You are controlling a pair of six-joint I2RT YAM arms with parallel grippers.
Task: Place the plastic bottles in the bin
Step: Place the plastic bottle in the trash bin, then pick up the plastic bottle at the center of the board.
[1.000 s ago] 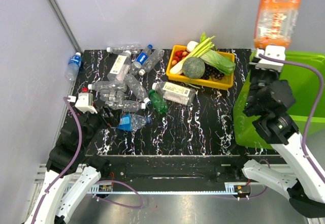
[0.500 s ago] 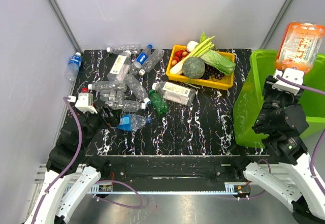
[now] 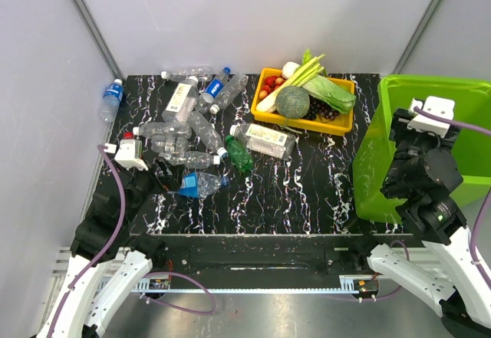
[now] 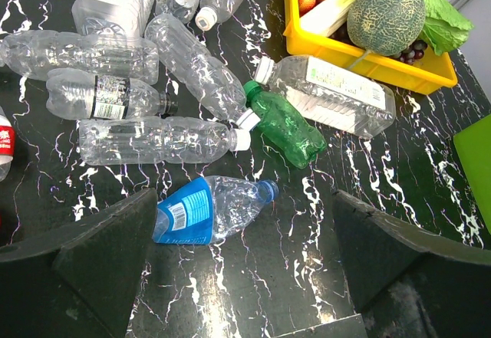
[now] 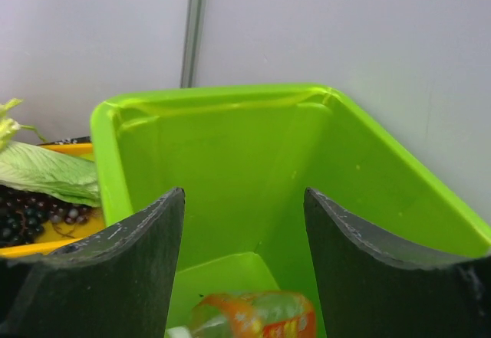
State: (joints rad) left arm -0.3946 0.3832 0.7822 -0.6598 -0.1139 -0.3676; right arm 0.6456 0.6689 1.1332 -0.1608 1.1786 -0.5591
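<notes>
Several plastic bottles (image 3: pixel 184 135) lie in a heap on the black marbled table's left half: clear ones, a green one (image 3: pixel 238 154), a blue-labelled one (image 3: pixel 201 184). My left gripper (image 3: pixel 157 177) is open and empty well above the table; the blue-labelled bottle (image 4: pixel 207 209) lies between and just ahead of its fingers. My right gripper (image 5: pixel 244 192) is open and empty above the lime-green bin (image 3: pixel 376 154). The orange bottle (image 5: pixel 253 315) lies inside the bin (image 5: pixel 230 154), below the fingers.
A yellow tray (image 3: pixel 330 126) of vegetables and fruit stands at the back centre, left of the bin. One blue-labelled bottle (image 3: pixel 112 95) lies off the table's far-left corner. A large clear bottle (image 3: pixel 265 140) with a white label lies near the tray.
My right arm swung right over the bin with the orange bottle held high, then opened; the bottle has dropped into the bin. The left arm has not moved.
</notes>
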